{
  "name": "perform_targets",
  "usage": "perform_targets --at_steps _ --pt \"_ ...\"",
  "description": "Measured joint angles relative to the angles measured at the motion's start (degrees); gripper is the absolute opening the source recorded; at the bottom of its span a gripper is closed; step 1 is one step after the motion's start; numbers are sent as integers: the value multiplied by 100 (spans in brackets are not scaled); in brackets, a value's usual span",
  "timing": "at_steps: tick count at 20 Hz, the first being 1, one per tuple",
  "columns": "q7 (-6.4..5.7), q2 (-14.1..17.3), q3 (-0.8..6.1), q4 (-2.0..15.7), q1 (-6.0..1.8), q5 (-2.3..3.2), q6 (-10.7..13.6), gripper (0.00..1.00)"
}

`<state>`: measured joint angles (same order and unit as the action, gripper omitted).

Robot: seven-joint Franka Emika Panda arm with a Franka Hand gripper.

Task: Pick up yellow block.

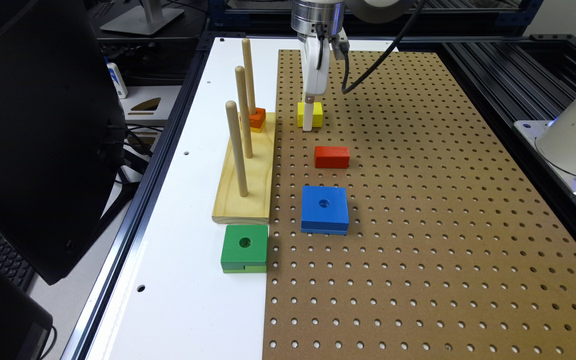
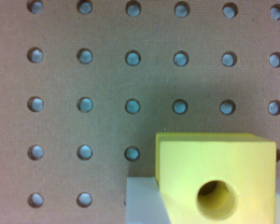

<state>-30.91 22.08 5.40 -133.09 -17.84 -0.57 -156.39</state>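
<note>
Claw [image 1: 308, 120] straddles the yellow block [image 1: 311, 114] near the pegboard's [image 1: 418, 200] far edge; grip unclear; off-centre closing could twist it loose.

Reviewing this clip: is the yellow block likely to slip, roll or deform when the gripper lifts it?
The yellow block looks rigid and painted, so it probably won't deform. Its flat faces shouldn't roll, and it sits flat on the pegboard. Its smooth paint might slip slightly against the gripper.

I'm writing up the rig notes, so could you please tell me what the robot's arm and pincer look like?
The pincer is a slim white piece hanging below a shiny silver, ribbed metal wrist ring. A black cable loops from the wrist off toward the exterior view's right. In the wrist view, a pale white finger shows. No markings are legible.
</note>
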Motion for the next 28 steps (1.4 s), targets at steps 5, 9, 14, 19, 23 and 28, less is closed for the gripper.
perform_targets --at_steps 5,9,14,19,23,28 --pt "0 -1 -2 0 -1 0 7 0" --pt "0 -13 -5 -3 -2 0 14 0" --pt "0 -200 -6 -15 -3 0 165 0" --pt "-1 -581 -5 -28 -3 0 571 0" --pt "-1 -751 -4 -32 -3 -1 710 0" --pt "-9 -1284 1 -38 -3 -5 1252 0"
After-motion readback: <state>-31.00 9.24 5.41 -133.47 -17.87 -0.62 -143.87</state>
